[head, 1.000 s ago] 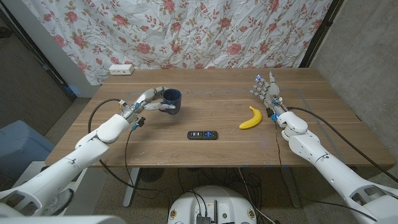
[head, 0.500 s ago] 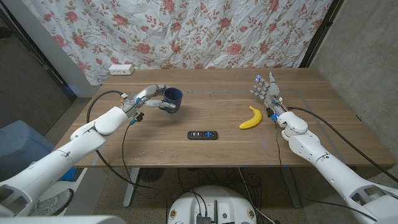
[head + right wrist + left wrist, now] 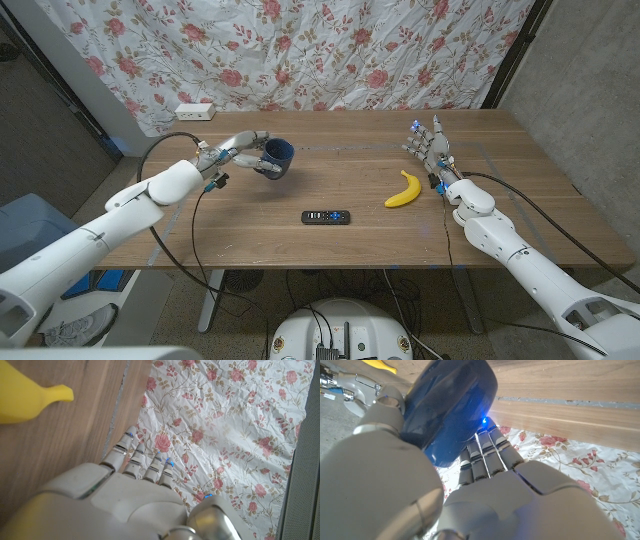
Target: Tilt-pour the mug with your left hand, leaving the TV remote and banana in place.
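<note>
My left hand [image 3: 241, 152] grips the dark blue mug [image 3: 276, 158] and holds it well above the table, tipped with its mouth turned toward the right. Close up in the left wrist view, the mug [image 3: 450, 407] is wrapped by my left hand [image 3: 470, 485]. The black TV remote [image 3: 326, 216] lies mid-table near the front. To its right lies the yellow banana [image 3: 403, 189], whose tip [image 3: 30, 395] appears in the right wrist view. My right hand [image 3: 429, 147] stands beyond the banana with fingers spread and empty.
A white power strip [image 3: 195, 111] sits at the back left corner of the wooden table [image 3: 330, 250]. A floral curtain [image 3: 300, 50] hangs behind. Cables trail from both arms over the table's front edge.
My left hand has tipped the mug further over, drawing it a little to the left. The right arm, remote and banana have not moved.
</note>
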`<act>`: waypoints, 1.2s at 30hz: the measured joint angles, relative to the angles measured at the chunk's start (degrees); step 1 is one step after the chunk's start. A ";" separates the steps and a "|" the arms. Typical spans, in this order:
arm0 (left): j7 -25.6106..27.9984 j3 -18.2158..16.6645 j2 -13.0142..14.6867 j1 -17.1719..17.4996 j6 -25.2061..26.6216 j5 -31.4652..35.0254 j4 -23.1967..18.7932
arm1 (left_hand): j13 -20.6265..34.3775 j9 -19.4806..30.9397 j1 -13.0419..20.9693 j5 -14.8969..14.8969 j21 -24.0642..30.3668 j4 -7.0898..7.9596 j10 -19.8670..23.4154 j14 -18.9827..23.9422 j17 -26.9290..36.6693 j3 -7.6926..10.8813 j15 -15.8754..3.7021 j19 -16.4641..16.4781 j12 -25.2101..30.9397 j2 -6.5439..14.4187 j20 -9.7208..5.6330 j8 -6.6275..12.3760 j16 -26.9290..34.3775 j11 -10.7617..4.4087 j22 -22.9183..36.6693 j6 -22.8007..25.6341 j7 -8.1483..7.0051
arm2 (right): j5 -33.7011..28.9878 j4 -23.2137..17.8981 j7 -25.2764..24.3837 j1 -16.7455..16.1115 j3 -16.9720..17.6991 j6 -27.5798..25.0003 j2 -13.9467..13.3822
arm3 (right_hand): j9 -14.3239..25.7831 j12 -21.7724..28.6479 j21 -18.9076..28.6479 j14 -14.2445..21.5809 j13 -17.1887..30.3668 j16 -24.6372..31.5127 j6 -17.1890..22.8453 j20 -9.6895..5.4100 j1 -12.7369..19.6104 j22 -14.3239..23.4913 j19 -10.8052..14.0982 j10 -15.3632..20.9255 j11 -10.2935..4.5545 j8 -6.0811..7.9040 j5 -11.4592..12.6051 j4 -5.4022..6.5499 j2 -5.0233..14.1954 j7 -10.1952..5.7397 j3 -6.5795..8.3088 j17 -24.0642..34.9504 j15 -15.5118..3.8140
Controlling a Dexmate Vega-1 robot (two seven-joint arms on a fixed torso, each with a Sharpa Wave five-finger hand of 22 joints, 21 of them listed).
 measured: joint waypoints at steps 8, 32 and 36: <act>0.30 -0.79 1.75 0.52 1.19 0.98 -1.93 | 0.00 0.00 0.00 0.49 1.09 0.00 0.30 0.50 0.00 -0.01 0.32 3.34 0.00 0.00 0.77 0.00 -0.17 0.30 0.00 0.30 0.31 | 0.00 0.00 0.00 0.00 0.00 0.00 0.00 | 0.00 0.00 0.00 0.00 0.00 0.00 0.00 0.00 0.00 0.00 0.00 0.00 0.00 0.00 0.00 0.00 0.00 0.00 0.00 0.00 0.00; -1.91 -0.59 5.98 -2.01 0.23 9.98 -5.49 | 0.00 0.46 0.00 0.49 1.67 0.13 0.32 1.10 0.00 -0.34 0.32 4.41 0.22 0.00 0.81 0.00 -0.18 0.31 -0.01 0.29 0.30 | 0.03 -0.06 -0.03 -0.04 0.00 -0.04 -0.03 | 0.00 0.00 0.00 0.00 0.00 0.00 0.00 0.00 0.00 0.00 0.00 0.00 0.00 0.00 0.00 0.00 0.00 0.00 0.00 0.00 0.00; -2.48 -0.40 6.22 -2.65 0.19 11.19 -5.88 | 0.00 0.48 0.00 0.49 1.67 0.13 0.54 1.21 0.00 -0.35 0.40 4.61 0.24 0.00 0.60 0.00 -0.18 0.53 -0.02 0.29 0.30 | 0.03 -0.06 -0.03 -0.04 0.00 -0.04 -0.02 | 0.00 0.00 0.00 0.00 0.00 0.00 0.00 0.00 0.00 0.00 0.00 0.00 0.00 0.00 0.00 0.00 0.00 0.00 0.00 0.00 0.00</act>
